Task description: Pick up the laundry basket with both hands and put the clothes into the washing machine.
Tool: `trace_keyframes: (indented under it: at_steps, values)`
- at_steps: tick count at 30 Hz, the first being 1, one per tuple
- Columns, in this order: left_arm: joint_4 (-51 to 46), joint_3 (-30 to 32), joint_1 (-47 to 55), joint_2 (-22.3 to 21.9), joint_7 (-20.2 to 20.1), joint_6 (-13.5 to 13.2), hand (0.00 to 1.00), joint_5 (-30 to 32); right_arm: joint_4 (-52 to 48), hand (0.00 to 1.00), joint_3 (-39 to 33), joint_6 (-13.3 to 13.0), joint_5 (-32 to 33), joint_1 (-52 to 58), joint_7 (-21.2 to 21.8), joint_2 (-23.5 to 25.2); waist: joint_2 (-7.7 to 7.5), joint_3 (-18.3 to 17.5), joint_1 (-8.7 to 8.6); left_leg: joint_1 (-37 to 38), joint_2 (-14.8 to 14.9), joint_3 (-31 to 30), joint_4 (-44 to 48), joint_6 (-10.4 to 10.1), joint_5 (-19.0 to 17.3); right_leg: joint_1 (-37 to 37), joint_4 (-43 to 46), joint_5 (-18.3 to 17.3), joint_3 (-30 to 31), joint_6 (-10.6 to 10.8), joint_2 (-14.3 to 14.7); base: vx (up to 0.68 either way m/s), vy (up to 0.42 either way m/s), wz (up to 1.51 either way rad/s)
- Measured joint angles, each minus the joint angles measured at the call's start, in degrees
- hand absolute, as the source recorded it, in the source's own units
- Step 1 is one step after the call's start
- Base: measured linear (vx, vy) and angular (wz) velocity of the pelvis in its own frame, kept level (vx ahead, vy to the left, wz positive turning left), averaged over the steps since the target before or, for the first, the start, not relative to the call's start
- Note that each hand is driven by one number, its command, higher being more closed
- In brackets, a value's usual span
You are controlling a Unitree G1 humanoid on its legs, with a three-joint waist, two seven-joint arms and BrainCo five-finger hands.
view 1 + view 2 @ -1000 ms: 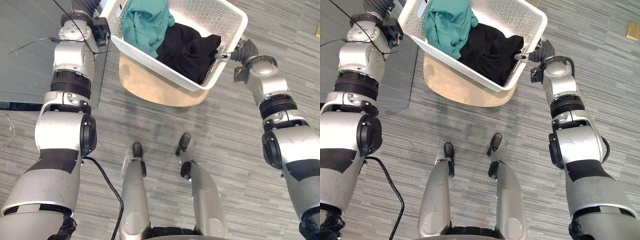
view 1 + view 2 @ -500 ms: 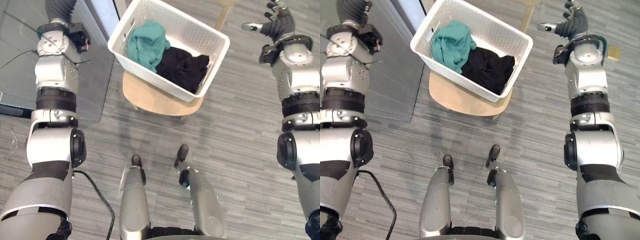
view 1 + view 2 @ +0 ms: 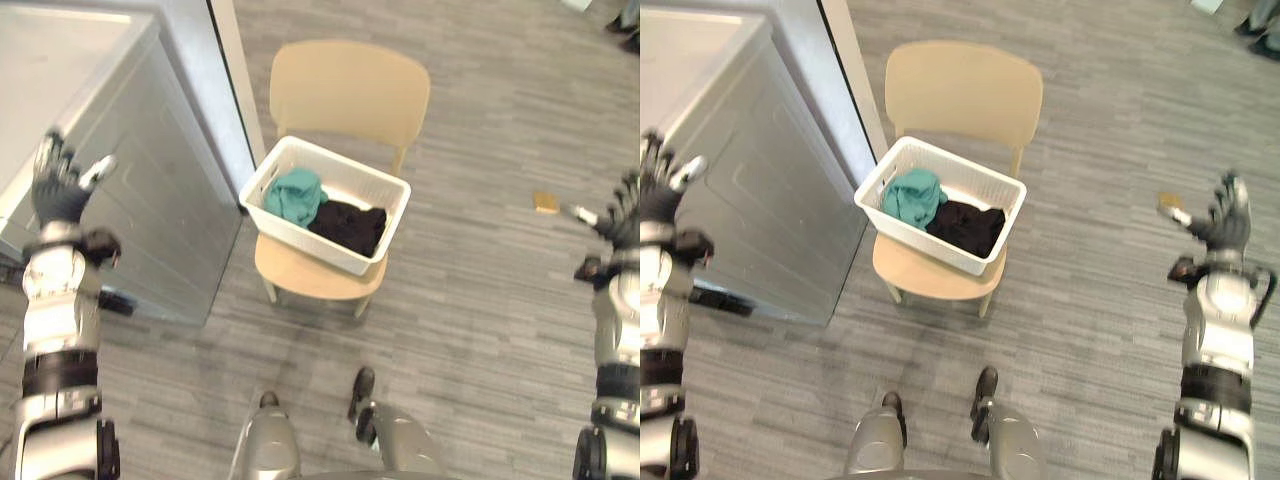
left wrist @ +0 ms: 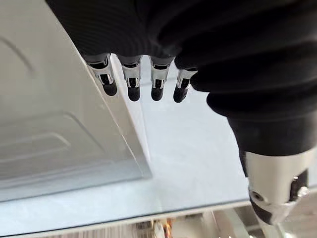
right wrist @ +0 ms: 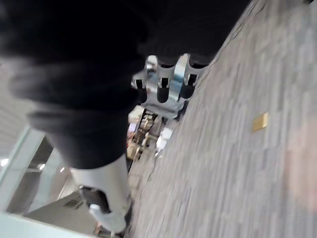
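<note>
The laundry basket [image 3: 300, 235] overhangs the chair seat [image 3: 305, 282].

Head eyes look down, share laundry basket [image 3: 355, 172]; wrist views close.

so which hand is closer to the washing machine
Left. The left hand is open, close by the washing machine's side panel. The right hand, also open, is far off across the floor, past the chair and basket.
</note>
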Motion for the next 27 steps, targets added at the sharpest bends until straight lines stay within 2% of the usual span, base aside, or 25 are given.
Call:
trace_keyframes:
  at_steps: [3, 4, 6, 8, 11, 14, 17, 18, 21, 24, 25, 27]
  values:
    - [0.0, 3.6, 8.0, -5.6, 0.2, -0.1, 0.0, 0.0, 1.1, 0.0, -2.1, 0.0, -2.2, 7.5, -0.4, 5.4, 0.16, -1.7, 0.07, 1.8, -0.1, 0.0, -0.7, 0.4, -0.3, 2.1, -1.3, 0.0, 0.1, 0.1, 0.2, 0.06, 0.025, 0.03]
    - [1.1, 5.1, 11.1, -8.8, 0.3, -0.2, 0.0, 0.0, 3.6, 0.0, -2.1, 0.0, -2.7, 9.8, -0.3, 7.8, 0.18, -1.9, 0.11, 2.7, -0.1, 0.0, -0.9, 0.7, -0.4, 3.2, -1.6, -0.1, 0.1, 0.1, 0.3, 0.03, 0.031, 0.02]
    - [6.3, 6.9, 14.0, -13.1, 0.3, 0.3, 0.0, 0.0, 8.4, 0.0, -2.2, 0.3, -3.4, 12.5, 0.2, 11.3, 0.25, -2.5, 0.2, 3.3, -0.1, -0.1, -1.0, 1.0, -0.6, 3.6, -1.5, -0.3, 0.1, 0.3, 0.3, 0.01, 0.021, 0.04]
    - [16.6, 8.4, 16.1, -18.2, 0.5, 1.4, 0.0, 0.2, 15.3, 0.0, -2.2, 1.0, -5.5, 15.0, 0.8, 15.0, 0.75, -2.9, 0.17, 3.7, -0.2, -0.2, -0.4, 1.6, -1.0, 3.9, -0.2, -1.5, -0.2, 0.9, -0.1, -0.02, 0.014, 0.08]
    - [27.1, 11.0, 18.6, -24.7, -0.5, 3.5, 0.0, 1.9, 24.4, 0.0, -4.1, 2.8, -8.4, 17.4, 1.4, 18.4, 1.65, -4.4, 0.08, 5.2, 0.0, 0.7, -0.1, 2.3, -1.8, 5.5, 0.6, -2.5, -0.8, 1.2, -1.0, -0.02, 0.039, 0.12]
    - [35.2, 14.4, 20.1, -29.0, -1.6, 4.3, 0.0, 2.3, 35.3, 0.0, -8.5, 3.9, -10.0, 17.5, 3.2, 20.2, 2.27, -6.3, 0.04, 6.0, 0.0, 3.3, -1.4, 2.5, -1.8, 5.8, -0.5, -2.1, -0.4, 1.7, -1.4, -0.01, 0.027, -0.03]
    - [38.1, 15.4, 20.7, -31.9, -2.0, 4.3, 0.0, 2.4, 41.0, 0.0, -10.6, 4.8, -10.0, 18.3, 4.4, 21.3, 2.93, -7.0, -0.64, 7.1, -0.3, 4.7, -3.1, 2.4, -1.8, 7.2, -2.6, -1.5, -0.7, 2.4, -2.1, -0.01, 0.028, 0.13]
    - [38.7, 15.4, 21.1, -33.2, -2.1, 4.3, 0.0, 2.8, 42.7, 0.0, -11.1, 5.0, -10.0, 18.5, 4.7, 21.6, 3.27, -7.3, -1.37, 7.7, -0.7, 4.6, -3.9, 2.2, -1.7, 7.6, -3.1, -1.4, -0.7, 2.6, -2.5, 0.0, 0.065, 0.11]
    - [40.5, 14.5, 21.4, -35.0, -3.0, 4.2, 0.0, 2.8, 44.2, 0.0, -11.2, 4.9, -9.6, 18.1, 5.5, 22.2, 3.71, -8.1, -2.06, 8.1, -2.2, 3.1, -5.5, 1.1, -0.9, 7.7, -3.8, -0.9, -0.8, 3.2, -3.3, 0.02, 0.067, 0.02]
    - [40.5, 11.4, 20.7, -35.1, -3.0, 4.0, 0.0, 2.8, 45.2, 0.0, -11.1, 4.8, -9.1, 17.0, 5.7, 22.9, 3.51, -8.1, -2.36, 8.9, -3.7, 2.7, -8.2, 1.0, 1.1, 7.4, -3.7, -0.5, -1.1, 3.8, -4.4, 0.03, 0.062, 0.09]
    - [40.5, 9.6, 20.3, -35.2, -2.9, 3.9, 0.0, 2.8, 45.3, 0.0, -10.4, 4.8, -8.9, 16.5, 5.6, 23.4, 3.17, -7.9, -2.99, 8.9, -4.3, 2.7, -9.0, 1.3, 1.7, 7.1, -3.3, -0.3, -1.5, 4.0, -5.2, 0.03, 0.063, 0.12]
    - [40.5, 6.8, 19.3, -35.2, -2.8, 3.9, 0.0, 2.8, 45.2, 0.0, -8.8, 4.7, -9.0, 15.4, 5.6, 24.0, 2.57, -7.6, -3.0, 8.9, -5.4, 2.8, -9.2, 1.8, 2.1, 6.4, -2.0, -0.3, -1.3, 4.1, -6.4, 0.02, 0.082, 0.06]
